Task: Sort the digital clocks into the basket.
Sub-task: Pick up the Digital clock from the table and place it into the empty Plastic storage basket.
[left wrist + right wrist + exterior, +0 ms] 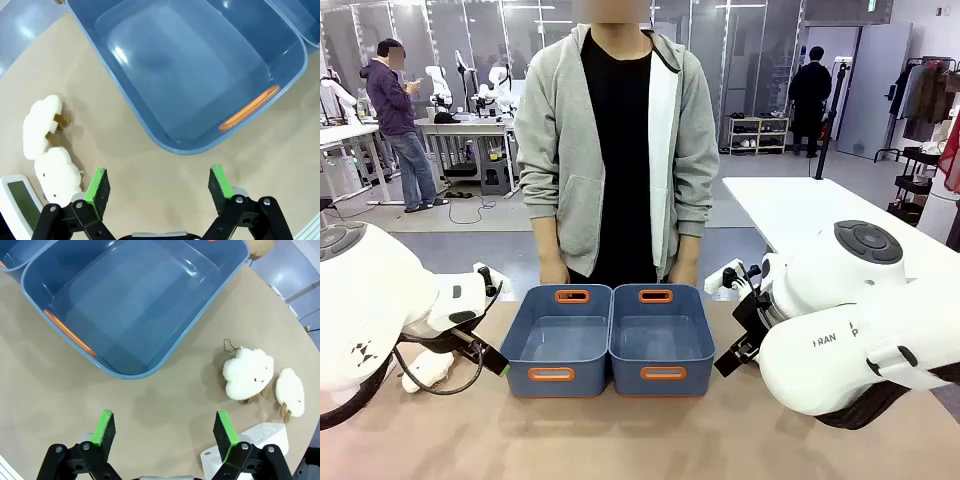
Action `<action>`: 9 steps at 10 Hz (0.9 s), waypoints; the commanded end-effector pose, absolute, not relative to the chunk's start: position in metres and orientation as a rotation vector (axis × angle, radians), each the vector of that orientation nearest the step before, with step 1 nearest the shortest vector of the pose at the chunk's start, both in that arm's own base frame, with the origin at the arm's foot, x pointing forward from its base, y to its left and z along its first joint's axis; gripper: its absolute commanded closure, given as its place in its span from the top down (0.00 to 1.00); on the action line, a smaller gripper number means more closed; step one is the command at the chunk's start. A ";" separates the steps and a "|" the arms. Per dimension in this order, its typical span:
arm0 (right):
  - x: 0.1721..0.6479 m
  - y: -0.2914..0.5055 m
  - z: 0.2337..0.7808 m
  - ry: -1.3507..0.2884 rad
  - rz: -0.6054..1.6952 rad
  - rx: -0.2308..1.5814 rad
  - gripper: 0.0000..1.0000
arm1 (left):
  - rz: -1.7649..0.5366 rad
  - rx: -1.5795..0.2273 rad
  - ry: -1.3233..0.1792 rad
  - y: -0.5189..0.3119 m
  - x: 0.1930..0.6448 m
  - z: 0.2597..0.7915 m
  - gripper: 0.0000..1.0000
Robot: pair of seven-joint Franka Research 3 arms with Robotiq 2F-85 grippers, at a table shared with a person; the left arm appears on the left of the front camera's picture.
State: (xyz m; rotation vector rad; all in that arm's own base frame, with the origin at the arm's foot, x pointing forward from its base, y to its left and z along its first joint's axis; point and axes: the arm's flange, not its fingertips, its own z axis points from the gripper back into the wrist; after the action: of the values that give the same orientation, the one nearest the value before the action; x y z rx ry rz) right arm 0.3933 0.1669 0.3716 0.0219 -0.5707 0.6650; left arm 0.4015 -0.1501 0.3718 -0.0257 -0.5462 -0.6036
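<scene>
2 white arms (850, 350), grey caps (868, 241), black cable (448, 392), black left gripper (159, 186) and right gripper (165, 429), green pads (98, 186)

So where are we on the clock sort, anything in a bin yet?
Done: nothing; the left bin and right bin are bare inside. In hand: nothing; the left claw and right claw are open, holding nothing. Left: both clocks, the left-side clock and right-side clock, lie on the table outside the bins.
</scene>
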 end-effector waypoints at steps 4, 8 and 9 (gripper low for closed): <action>0.393 0.167 0.372 -0.571 0.665 0.022 1.00 | -0.604 -0.026 -0.546 -0.150 0.401 0.372 1.00; 0.393 0.167 0.372 -0.571 0.665 0.022 1.00 | -0.604 -0.026 -0.546 -0.150 0.401 0.372 1.00; 0.393 0.167 0.372 -0.571 0.667 0.021 1.00 | -0.605 -0.026 -0.546 -0.151 0.401 0.372 1.00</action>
State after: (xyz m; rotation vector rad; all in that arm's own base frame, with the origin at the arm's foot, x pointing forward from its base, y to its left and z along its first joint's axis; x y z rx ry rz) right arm 0.3932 0.1669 0.3716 0.0205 -0.5709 0.6676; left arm 0.4013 -0.1506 0.3718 -0.0256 -0.5462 -0.6050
